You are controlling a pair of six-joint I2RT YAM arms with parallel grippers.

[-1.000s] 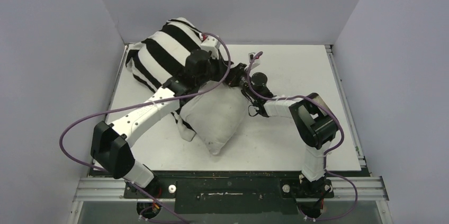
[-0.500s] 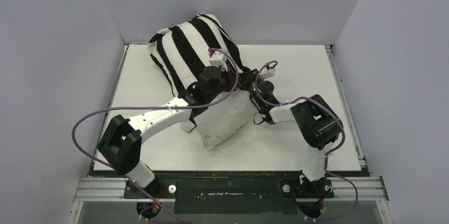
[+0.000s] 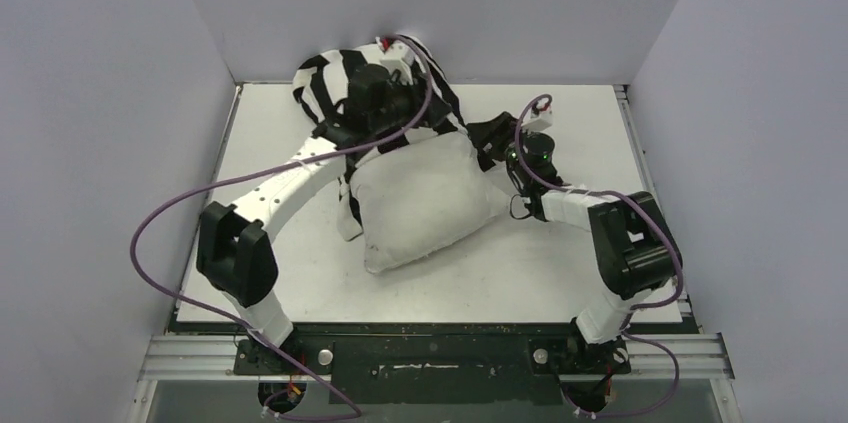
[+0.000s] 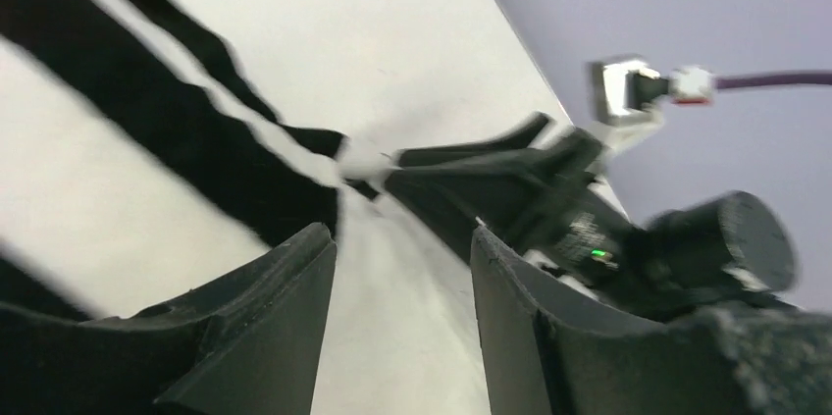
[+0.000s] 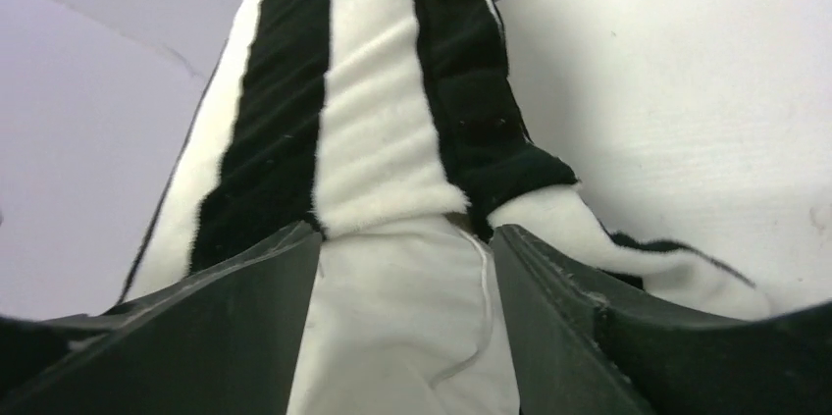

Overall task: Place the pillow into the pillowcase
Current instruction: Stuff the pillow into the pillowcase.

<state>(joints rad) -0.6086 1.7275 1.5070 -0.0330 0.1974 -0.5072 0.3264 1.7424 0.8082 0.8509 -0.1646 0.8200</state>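
Top view: the pillow (image 3: 420, 208) end toward the table's (image 3: 560, 273) far edge is covered by the pillowcase (image 3: 335, 78) and the left arm (image 3: 300, 175). The left gripper (image 4: 397, 238) fingers are masked there. The left wrist view is motion-blurred, with the stripes cropped at its left edge. Right wrist view: the pillow is cut off at the bottom edge, the pillowcase at the top.

The pillow (image 3: 420, 208) is plain off-white; the pillowcase (image 5: 378, 130), at its 11 o'clock, has broad black-and-white stripes.
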